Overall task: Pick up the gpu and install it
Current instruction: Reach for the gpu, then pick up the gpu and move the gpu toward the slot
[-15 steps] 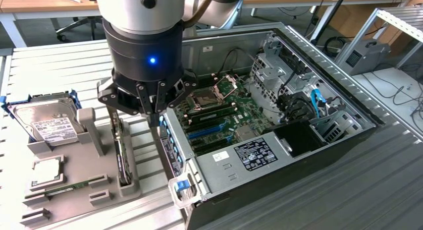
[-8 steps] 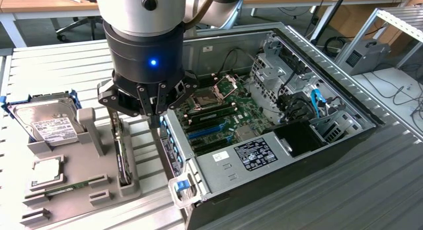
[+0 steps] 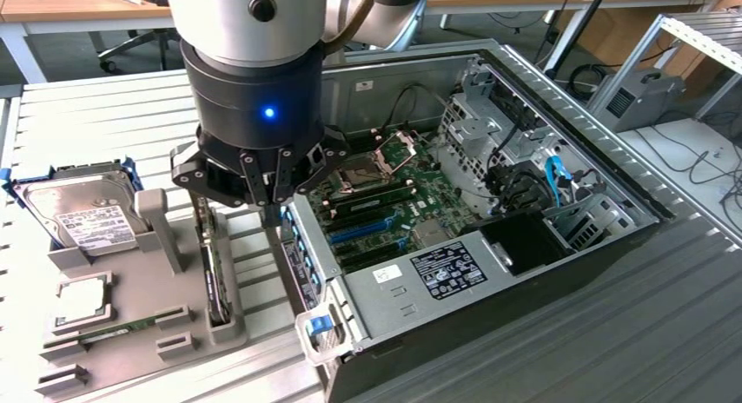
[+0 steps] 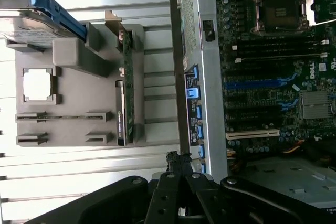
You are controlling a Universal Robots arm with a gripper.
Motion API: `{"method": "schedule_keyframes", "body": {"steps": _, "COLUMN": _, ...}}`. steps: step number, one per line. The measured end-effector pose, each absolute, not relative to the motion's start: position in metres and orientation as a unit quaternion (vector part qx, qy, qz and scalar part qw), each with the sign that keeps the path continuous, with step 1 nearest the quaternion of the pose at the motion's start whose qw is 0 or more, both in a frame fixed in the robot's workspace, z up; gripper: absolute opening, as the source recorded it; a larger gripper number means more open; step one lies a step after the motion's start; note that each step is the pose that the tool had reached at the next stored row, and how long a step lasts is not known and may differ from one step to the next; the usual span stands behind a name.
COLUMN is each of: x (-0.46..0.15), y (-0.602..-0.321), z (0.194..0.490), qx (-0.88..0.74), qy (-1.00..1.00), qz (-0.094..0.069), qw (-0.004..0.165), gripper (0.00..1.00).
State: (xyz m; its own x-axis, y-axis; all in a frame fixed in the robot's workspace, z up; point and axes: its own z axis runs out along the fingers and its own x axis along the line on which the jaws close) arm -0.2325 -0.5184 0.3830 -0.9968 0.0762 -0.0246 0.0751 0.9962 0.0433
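Exterior view. Black multi-link claw (image 3: 274,210) pressed together, pinching nothing, hanging over the gap between a grey moulded parts holder (image 3: 156,234) and an open black-and-silver computer case (image 3: 487,333). Thin green gpu card (image 3: 215,277) standing on edge in the holder's slot, just beside and below the claw, untouched. Silver hard drive with white label (image 3: 83,216) towards the exterior view's left, all on a ribbed metal surface (image 3: 93,116).

Wrist view. Claw (image 4: 177,162) tips together over the case's side wall, with the gpu (image 4: 126,87) off to one side and the green motherboard (image 4: 262,77) to the other.

Likely trouble from here: clipping the case wall if lowered in this line; striking the card's top edge if brought down closed; tilting a thin card through an off-centre pinch, then jamming it at the slot.
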Motion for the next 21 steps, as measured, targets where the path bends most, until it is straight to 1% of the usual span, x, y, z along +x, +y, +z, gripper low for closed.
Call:
{"method": "schedule_keyframes", "body": {"steps": 11, "x": -0.241, "y": -0.519, "z": 0.383, "qx": 0.038, "qy": 0.999, "qz": 0.021, "qw": 0.013, "gripper": 0.11}}
{"method": "schedule_keyframes", "body": {"steps": 15, "x": -0.263, "y": -0.52, "z": 0.382, "qx": 0.038, "qy": 0.999, "qz": 0.021, "qw": 0.013, "gripper": 0.11}}
{"method": "schedule_keyframes", "body": {"steps": 20, "x": -0.264, "y": -0.52, "z": 0.382, "qx": 0.038, "qy": 0.999, "qz": 0.021, "qw": 0.013, "gripper": 0.11}}
{"method": "schedule_keyframes", "body": {"steps": 21, "x": -0.264, "y": -0.52, "z": 0.382, "qx": 0.038, "qy": 0.999, "qz": 0.021, "qw": 0.013, "gripper": 0.29}}
